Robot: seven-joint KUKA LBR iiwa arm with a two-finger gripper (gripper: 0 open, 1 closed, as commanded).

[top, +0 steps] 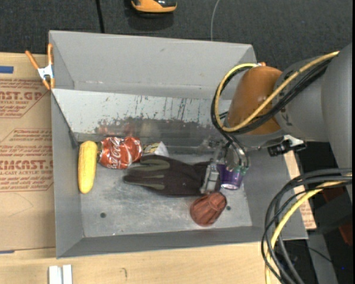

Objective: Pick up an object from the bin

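The grey metal bin [136, 215] has the arm's gripper [225, 169] low near its right wall, and I cannot tell whether the claw is wide or narrow. A dark, limp fabric glove [165, 176] lies across the middle of the floor just beside the gripper, a long yellow corn-cob shape [87, 166] lies along the left wall, and a crushed red drinks can [119, 152] sits between them towards the back wall. A rounded reddish-brown leathery lump [208, 209] rests near the front right corner, and a small purple cup-like thing [232, 178] sits right at the gripper.
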